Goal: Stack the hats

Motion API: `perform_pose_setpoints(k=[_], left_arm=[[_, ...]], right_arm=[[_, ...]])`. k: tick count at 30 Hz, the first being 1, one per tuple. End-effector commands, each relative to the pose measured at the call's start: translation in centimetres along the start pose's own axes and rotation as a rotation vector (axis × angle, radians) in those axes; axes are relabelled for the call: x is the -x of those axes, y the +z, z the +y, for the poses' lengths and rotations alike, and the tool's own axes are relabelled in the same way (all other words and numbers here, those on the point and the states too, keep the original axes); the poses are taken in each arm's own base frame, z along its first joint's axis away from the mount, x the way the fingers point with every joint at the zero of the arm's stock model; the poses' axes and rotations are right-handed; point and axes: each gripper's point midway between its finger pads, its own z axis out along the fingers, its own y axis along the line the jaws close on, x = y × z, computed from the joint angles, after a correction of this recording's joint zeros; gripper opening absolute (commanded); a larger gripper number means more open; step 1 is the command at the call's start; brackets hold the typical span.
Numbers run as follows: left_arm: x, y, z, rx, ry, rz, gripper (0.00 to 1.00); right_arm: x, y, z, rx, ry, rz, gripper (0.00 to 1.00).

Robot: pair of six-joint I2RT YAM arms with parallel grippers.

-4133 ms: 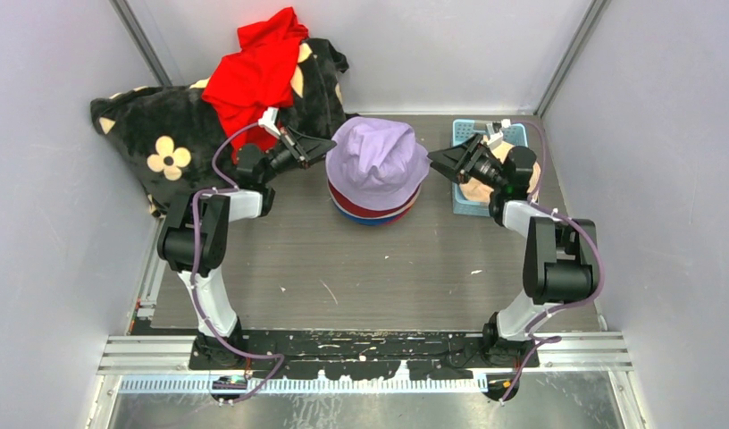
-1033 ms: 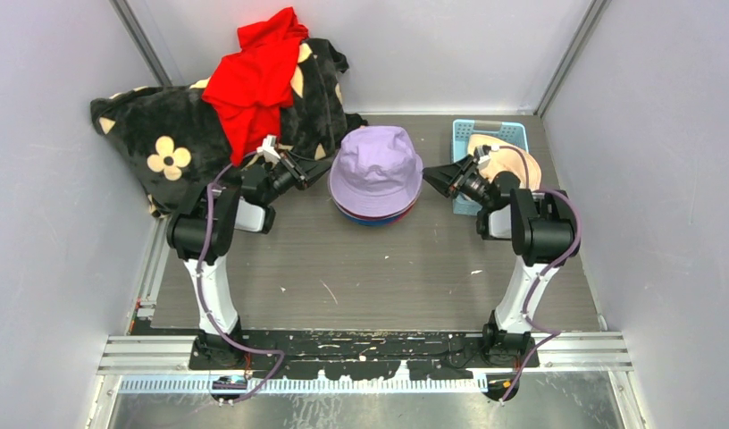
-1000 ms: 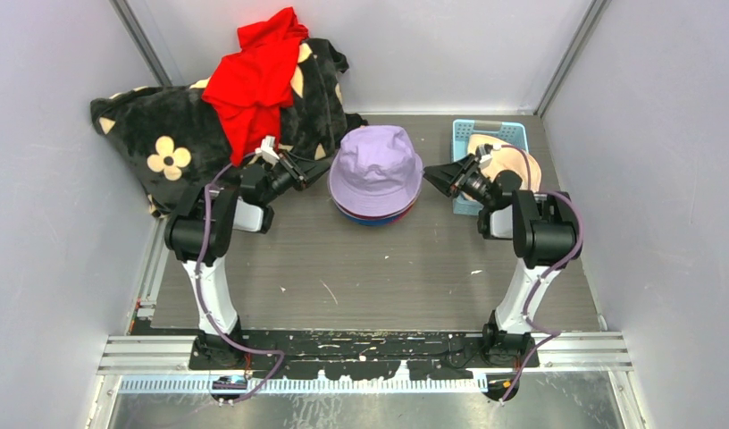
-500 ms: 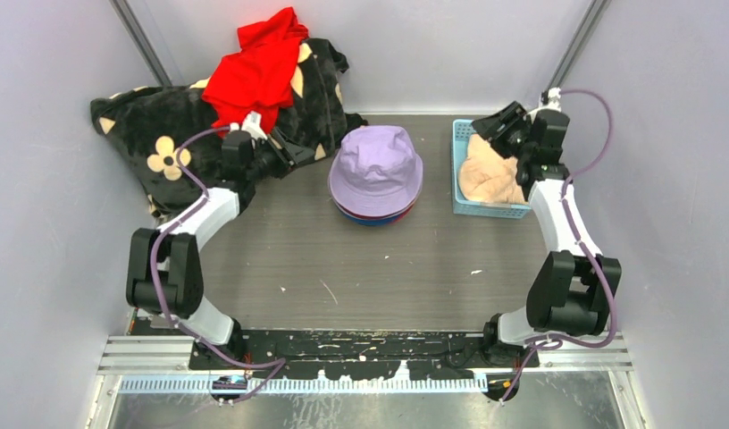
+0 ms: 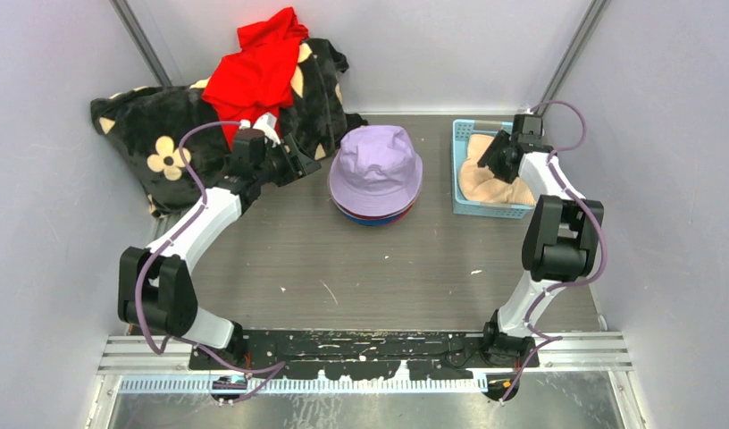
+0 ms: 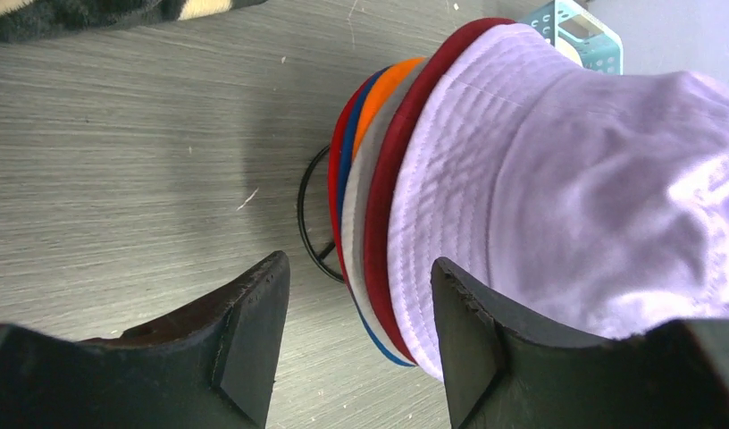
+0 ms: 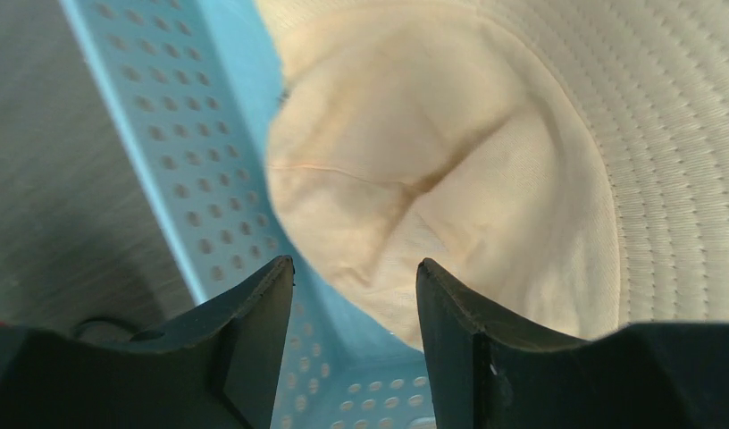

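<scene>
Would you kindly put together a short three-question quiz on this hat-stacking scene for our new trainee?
1. True or false: the cream hat lies inside the blue basket.
2. Which colour is the topmost hat in the middle of the table? A red, B lilac, C orange.
3. Which hand hovers over the basket, and is it holding anything?

Key: 1 true. 2 B. 3 the right hand, open and holding nothing.

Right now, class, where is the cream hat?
In the top view, the cream hat lies in the blue basket at the far right of the table, right of the hat stack, under the open right gripper.
</scene>
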Motion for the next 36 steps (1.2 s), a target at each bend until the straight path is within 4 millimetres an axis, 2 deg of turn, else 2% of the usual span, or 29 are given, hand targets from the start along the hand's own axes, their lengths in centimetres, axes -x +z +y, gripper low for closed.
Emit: perform_pose_setpoints(k=[1,8,15,20,22,24,26,27,28,32,36], left_arm=[[2.2,-2.6,-2.0,-0.028,0.069,-0.084,0.6],[2.1,-3.7,-2.5,-0.043,0.082,-0.096,0.6],[1.8,-3.4,-2.6,-0.056,0.079,-0.085,0.6],[1.5,-3.1,-2.7,-0.071,0.068,-0.073,0.6],[1.4,-2.9,-2.6,-0.071,0.065,-0.071,0.6],[1.3,-2.8,-2.5,-0.07,0.064,-0.069,0.6],[1.1,-2.6,-2.3,-0.07,0.061,-0.064,0.6],[1.0,-2.6,-2.3,-0.071,0.059,-0.063,0.6],[1.0,-2.6,-2.3,-0.071,0.059,-0.063,0.59],[0.9,-2.6,-2.4,-0.077,0.054,-0.062,0.59],[1.0,-2.7,-2.6,-0.085,0.049,-0.066,0.59]], right_arm=[[2.3,0.2,0.1,-0.03,-0.038,-0.05,0.58],[2.2,2.5,-1.4,-0.111,-0.044,-0.025,0.57],[1.3,5.3,-2.2,-0.139,-0.037,0.014,0.55],[0.5,7.2,-2.8,-0.145,-0.026,0.039,0.5],[0.2,7.8,-3.1,-0.151,-0.024,0.047,0.45],[0.1,8.1,-3.4,-0.161,-0.024,0.048,0.34],[0.2,8.1,-3.8,-0.178,-0.03,0.039,0.14],[0.3,7.8,-3.9,-0.189,-0.03,0.032,0.03],[1.0,6.9,-3.7,-0.19,-0.028,0.004,0.01],[4.8,1.7,-1.6,-0.151,-0.029,-0.136,0.01],[9.1,-5.2,1.8,-0.054,-0.039,-0.271,0.01]])
